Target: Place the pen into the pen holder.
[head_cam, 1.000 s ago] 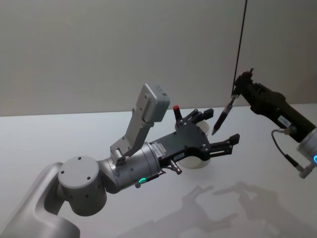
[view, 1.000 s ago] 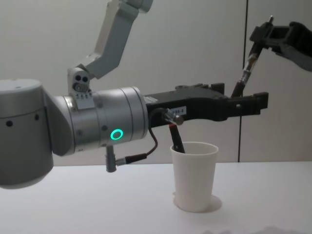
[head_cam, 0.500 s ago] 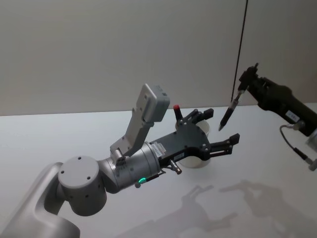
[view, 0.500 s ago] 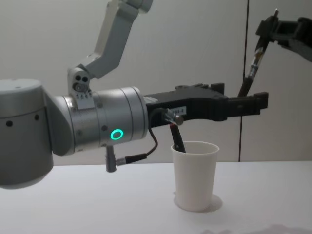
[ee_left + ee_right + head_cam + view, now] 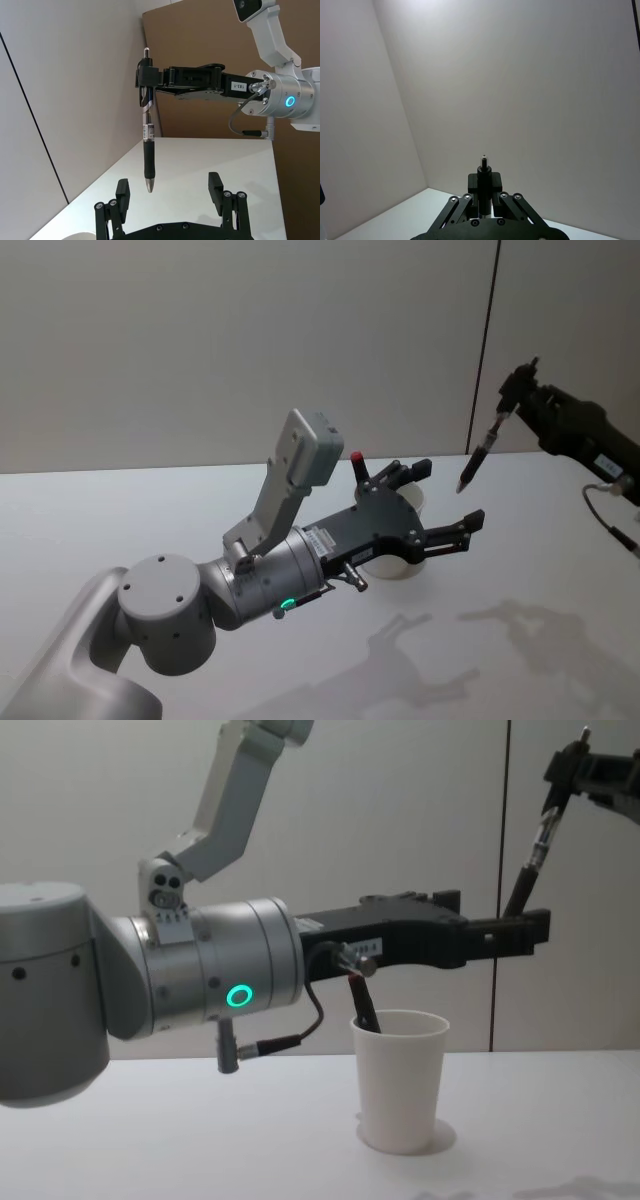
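Note:
A dark pen [image 5: 480, 452] hangs tip down in the air, up and to the right of the white paper-cup pen holder [image 5: 400, 1080]. My right gripper [image 5: 512, 388] is shut on the pen's upper end. The left wrist view shows that pen [image 5: 148, 150] under my right gripper [image 5: 145, 77], and the chest view shows the same pen [image 5: 535, 860]. My left gripper [image 5: 450, 495] reaches out level above the pen holder [image 5: 400, 568], open with nothing between its fingers [image 5: 122, 192]. The right wrist view shows my right gripper [image 5: 484, 187] closed around the pen's top.
Another pen with a red cap [image 5: 356, 462] stands slanted inside the holder; in the chest view it [image 5: 365, 1008] leans against the rim. The white table [image 5: 150, 510] spreads around the cup. A grey wall with a dark vertical seam [image 5: 485, 350] stands behind.
My right gripper has carried the pen up and to the right, away from the cup. The left arm has stayed still.

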